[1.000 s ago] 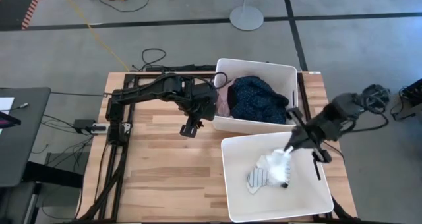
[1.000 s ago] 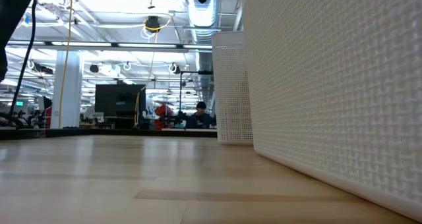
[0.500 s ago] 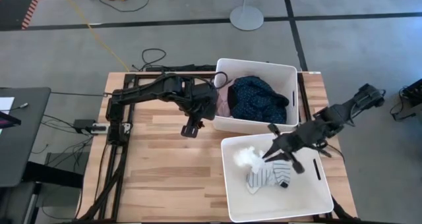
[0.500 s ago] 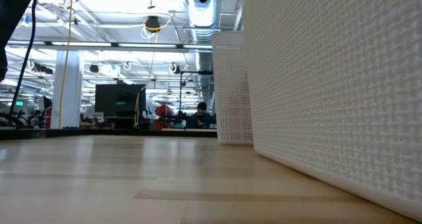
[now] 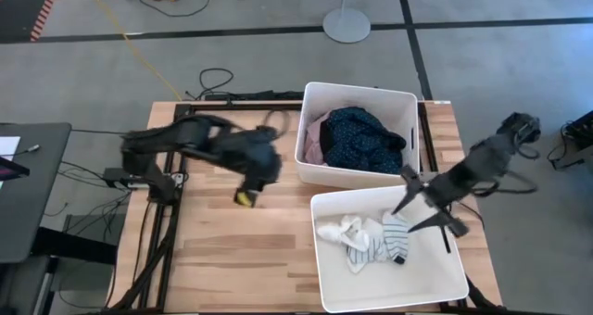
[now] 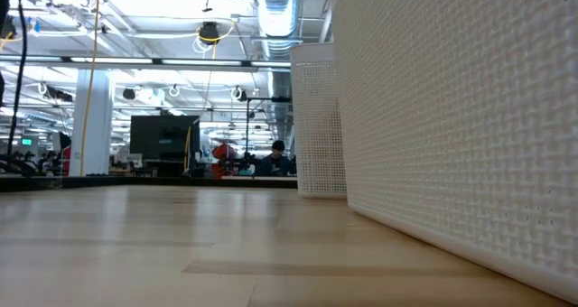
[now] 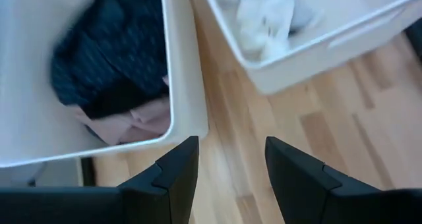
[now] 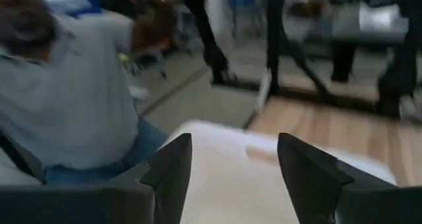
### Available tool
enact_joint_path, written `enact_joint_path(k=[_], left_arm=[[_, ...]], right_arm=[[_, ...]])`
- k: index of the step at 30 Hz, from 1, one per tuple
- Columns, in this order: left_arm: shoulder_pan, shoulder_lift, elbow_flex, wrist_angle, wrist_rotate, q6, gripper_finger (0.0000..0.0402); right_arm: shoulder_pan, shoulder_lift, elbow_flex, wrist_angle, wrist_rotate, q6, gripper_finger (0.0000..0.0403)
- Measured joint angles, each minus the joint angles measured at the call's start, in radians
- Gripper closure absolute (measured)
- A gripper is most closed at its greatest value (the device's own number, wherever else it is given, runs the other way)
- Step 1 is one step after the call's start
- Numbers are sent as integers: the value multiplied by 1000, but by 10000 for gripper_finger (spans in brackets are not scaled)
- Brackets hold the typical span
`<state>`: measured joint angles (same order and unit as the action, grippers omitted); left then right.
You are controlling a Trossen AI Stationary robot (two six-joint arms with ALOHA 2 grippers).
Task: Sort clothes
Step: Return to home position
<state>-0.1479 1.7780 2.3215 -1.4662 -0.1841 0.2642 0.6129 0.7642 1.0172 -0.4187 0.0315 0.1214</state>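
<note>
The near white bin (image 5: 326, 259) holds a white sock (image 5: 339, 230) and a striped sock (image 5: 378, 246), both lying on its floor. My right gripper (image 5: 419, 207) hovers open over that bin's right part, with nothing between its fingers (image 8: 234, 145). The far white bin (image 5: 359, 93) holds a navy dotted garment (image 5: 359, 137) on top of a pink one (image 5: 316, 145). My left gripper (image 5: 246, 196) hangs open and empty over the bare tabletop, left of both bins (image 7: 231, 145).
The two bins stand close together on the right half of the wooden table (image 5: 232, 250); the low view shows their perforated walls (image 6: 452, 117). A person in a grey shirt (image 8: 66, 99) sits beyond the table's near side. The left half of the tabletop is bare wood.
My right gripper has opened and let go of the white sock. It swung left over the near bin, then drew back right. The sock has dropped onto the bin's floor at its left side. My left arm has lifted a little.
</note>
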Motion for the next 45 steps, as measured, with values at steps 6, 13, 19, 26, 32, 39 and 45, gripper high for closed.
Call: enact_joint_path(k=[6, 13, 19, 26, 32, 39, 45], left_arm=[[-156, -150, 0, 71, -152, -72, 232], [-413, -273, -3, 32, -494, -225, 232], [-623, -368, -179, 10, -742, -380, 232], [-771, -557, -592, 42, -926, -653, 233], [-887, -742, -957, 241, -1003, -801, 233], [-965, -915, -1283, 524, -1082, -808, 233], [-971, -1010, -1456, 645, -1107, -857, 233]], right_arm=[[62, -121, 1, -2, 130, -117, 163], [129, -237, 1, -97, 244, -149, 163], [167, -281, -25, -137, 261, -148, 163], [172, -343, -26, -184, 287, -146, 163], [173, -398, -26, -268, 286, -92, 163], [171, -443, -34, -350, 286, -66, 163], [145, -544, -34, -370, 286, -97, 163]])
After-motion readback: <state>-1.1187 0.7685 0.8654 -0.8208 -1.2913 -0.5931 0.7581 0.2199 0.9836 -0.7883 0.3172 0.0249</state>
